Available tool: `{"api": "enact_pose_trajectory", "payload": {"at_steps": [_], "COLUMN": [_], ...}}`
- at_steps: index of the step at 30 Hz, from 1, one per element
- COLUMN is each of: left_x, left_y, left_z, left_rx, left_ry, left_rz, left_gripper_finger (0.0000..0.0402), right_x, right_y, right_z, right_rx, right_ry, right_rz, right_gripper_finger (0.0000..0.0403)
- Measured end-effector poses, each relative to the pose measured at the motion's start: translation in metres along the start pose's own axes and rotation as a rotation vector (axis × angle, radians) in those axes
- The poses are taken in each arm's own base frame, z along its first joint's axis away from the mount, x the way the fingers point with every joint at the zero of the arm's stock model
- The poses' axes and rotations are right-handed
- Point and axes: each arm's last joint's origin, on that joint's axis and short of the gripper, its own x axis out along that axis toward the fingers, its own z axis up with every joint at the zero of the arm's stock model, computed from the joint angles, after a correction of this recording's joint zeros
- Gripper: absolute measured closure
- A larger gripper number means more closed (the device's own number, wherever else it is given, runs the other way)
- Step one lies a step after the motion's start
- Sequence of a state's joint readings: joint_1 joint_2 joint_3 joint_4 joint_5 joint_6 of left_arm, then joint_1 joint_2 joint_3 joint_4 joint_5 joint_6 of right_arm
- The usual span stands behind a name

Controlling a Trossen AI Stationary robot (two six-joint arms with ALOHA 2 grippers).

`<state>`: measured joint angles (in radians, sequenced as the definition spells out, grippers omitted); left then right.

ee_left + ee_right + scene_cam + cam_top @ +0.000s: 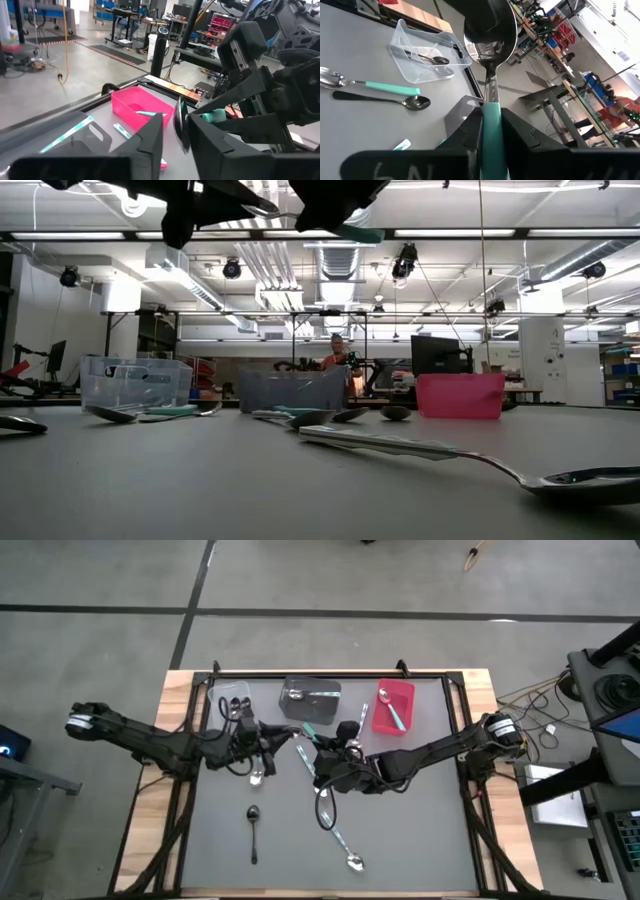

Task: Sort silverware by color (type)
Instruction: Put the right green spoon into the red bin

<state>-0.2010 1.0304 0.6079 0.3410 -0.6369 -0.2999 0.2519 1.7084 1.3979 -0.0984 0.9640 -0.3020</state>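
A teal-handled spoon (490,30) with a silver bowl is held up above the table's middle between both grippers. My right gripper (490,117) is shut on its handle. My left gripper (177,127) is open, and its fingers stand on either side of the spoon's bowl (180,125), seen edge-on. I cannot tell whether they touch it. In the high view the left gripper (280,736) and right gripper (322,754) meet in front of the grey bin (310,698). More spoons lie flat on the table: a black spoon (253,830), a teal-handled spoon (341,836) and a silver spoon (256,776). My right gripper pinches the spoon's teal handle (492,111) between its two fingers. The handle runs along the fingers and the bowl (490,25) stands out beyond their tips. The spoon is lifted clear of the table.
Along the far edge stand a clear bin (232,696) with black spoons, the grey bin with a silver spoon, and a red bin (393,706) with a teal-handled spoon. The right wrist view shows a teal-handled spoon (370,86) and a black spoon (385,100) on the table. A person stands far behind.
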Motion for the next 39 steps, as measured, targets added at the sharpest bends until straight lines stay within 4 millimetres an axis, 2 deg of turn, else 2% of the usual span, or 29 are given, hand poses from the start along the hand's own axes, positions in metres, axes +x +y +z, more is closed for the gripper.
{"api": "enact_pose_trajectory", "payload": {"at_steps": [6, 13, 21, 28, 33, 39], "left_x": [-0.008, -0.025, -0.041, -0.045, -0.046, -0.047], "left_y": [0.003, 0.011, 0.022, 0.028, 0.030, 0.032], "left_z": [0.010, 0.027, 0.036, 0.033, 0.031, 0.028], "left_rx": [0.100, 0.191, 0.318, 0.389, 0.413, 0.439], "left_ry": [-0.032, -0.090, -0.088, -0.042, -0.022, 0.007], "left_rz": [-0.008, -0.007, 0.021, 0.122, 0.124, 0.138], "left_gripper_finger": [0.0264, 0.0229, 0.0223, 0.0223, 0.0223, 0.0223], "right_x": [0.005, 0.011, 0.034, 0.064, 0.072, 0.065], "right_y": [-0.007, -0.037, -0.090, -0.127, -0.146, -0.153], "right_z": [-0.005, -0.018, -0.046, -0.073, -0.096, -0.118], "right_rx": [0.070, 0.275, 0.649, 0.867, 0.916, 0.901], "right_ry": [0.029, 0.152, 0.389, 0.522, 0.664, 0.857], "right_rz": [0.041, 0.133, 0.277, 0.259, 0.189, 0.124], "right_gripper_finger": [0.0366, 0.0366, 0.0355, 0.0363, 0.0363, 0.0363]}}
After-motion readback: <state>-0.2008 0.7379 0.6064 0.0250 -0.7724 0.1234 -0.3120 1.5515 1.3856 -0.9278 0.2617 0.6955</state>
